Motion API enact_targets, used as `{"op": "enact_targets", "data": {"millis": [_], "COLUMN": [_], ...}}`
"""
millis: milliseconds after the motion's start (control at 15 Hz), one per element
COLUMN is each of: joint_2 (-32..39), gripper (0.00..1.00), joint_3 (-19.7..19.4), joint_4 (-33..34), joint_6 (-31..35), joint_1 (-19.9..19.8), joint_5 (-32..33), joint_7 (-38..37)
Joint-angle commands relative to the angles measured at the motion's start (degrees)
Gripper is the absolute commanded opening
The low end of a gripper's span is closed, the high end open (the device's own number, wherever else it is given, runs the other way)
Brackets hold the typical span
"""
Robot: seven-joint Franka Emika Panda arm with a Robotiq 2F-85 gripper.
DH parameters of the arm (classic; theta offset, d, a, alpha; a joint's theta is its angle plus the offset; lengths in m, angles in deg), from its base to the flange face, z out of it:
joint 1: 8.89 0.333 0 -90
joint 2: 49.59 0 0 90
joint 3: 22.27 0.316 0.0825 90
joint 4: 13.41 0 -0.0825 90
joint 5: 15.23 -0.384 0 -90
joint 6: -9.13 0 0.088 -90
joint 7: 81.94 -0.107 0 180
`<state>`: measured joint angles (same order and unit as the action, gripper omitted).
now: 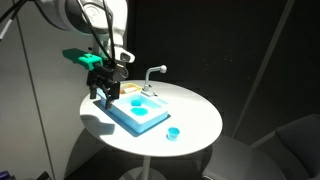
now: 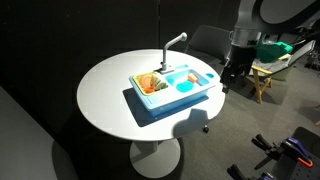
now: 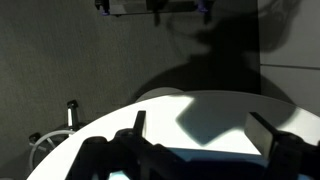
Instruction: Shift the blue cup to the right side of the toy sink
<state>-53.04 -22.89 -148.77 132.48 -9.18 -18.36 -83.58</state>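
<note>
The light-blue toy sink [image 1: 137, 112] lies on the round white table, with its white faucet [image 1: 152, 73] at the far side. It also shows in an exterior view [image 2: 172, 90], with an orange-and-white part at its left end. The tiny blue cup [image 1: 173, 132] stands on the table, just off the sink's near right corner. I cannot make out the cup in the other exterior view or the wrist view. My gripper [image 1: 103, 96] hangs by the sink's far-left end, at the table edge [image 2: 226, 82]. In the wrist view its fingers [image 3: 203, 135] are spread and empty.
The round white table [image 1: 195, 105] has bare surface around the sink [image 2: 105, 95]. Grey and dark panels stand on two sides of it. A dark chair [image 2: 205, 42] stands behind the table, and a wooden stand [image 2: 265, 78] is beside the arm.
</note>
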Motion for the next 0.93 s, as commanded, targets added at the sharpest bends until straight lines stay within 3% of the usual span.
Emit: {"op": "enact_targets", "data": {"millis": [0, 467, 867], "joint_2": [-6.8, -11.9, -9.5], "gripper": [1.0, 1.0, 1.0], "joint_3": [0.8, 1.5, -0.4], "joint_4": [-2.7, -0.3, 4.0], "joint_6": [-3.4, -9.7, -8.9], "joint_1": [0.1, -0.7, -0.5], "joint_5": [2.2, 8.1, 11.1], "joint_7": [-5.2, -8.0, 4.0]}}
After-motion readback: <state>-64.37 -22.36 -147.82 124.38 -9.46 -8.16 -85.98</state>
